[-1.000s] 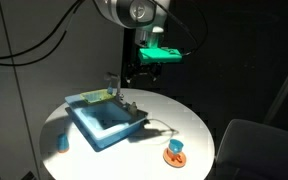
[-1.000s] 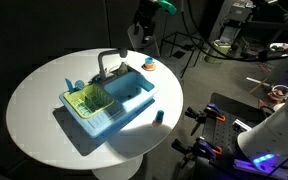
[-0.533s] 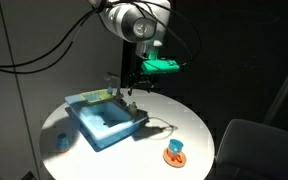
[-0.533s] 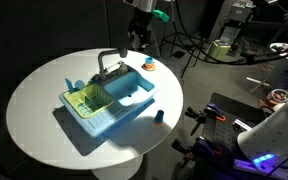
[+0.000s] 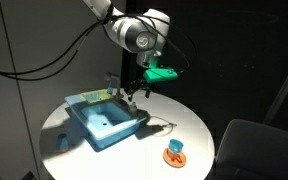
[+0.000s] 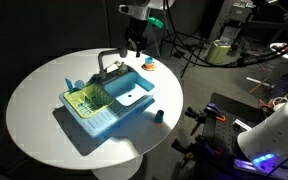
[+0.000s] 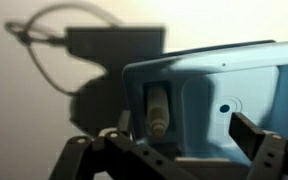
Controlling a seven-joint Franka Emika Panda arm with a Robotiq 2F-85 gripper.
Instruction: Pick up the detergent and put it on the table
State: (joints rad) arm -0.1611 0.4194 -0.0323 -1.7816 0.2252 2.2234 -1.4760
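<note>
The detergent (image 7: 158, 110) is a slim pale bottle with a narrow top, standing in a narrow side compartment of the light-blue tray (image 7: 224, 85). In the wrist view my gripper (image 7: 184, 142) is open and empty, with the bottle just beyond its fingers. In both exterior views the gripper (image 5: 133, 90) (image 6: 134, 52) hangs over the tray's far end (image 5: 99, 122) (image 6: 119, 103), near the faucet (image 6: 106, 63). The tray sits on the round white table (image 5: 189, 125) (image 6: 39, 115). I cannot make out the bottle in the exterior views.
An orange-and-blue round object (image 5: 174, 152) (image 6: 149, 65) and a small light-blue cup (image 5: 63, 142) (image 6: 68, 84) stand on the table. A green rack (image 6: 87, 98) lies in the tray. A small dark object (image 6: 157, 116) stands near the table edge. The shadow of my arm's cable falls on the table (image 7: 44, 40).
My arm has come down and moved toward the tray's faucet end. The gripper stays open and empty. Nothing on the table has moved.
</note>
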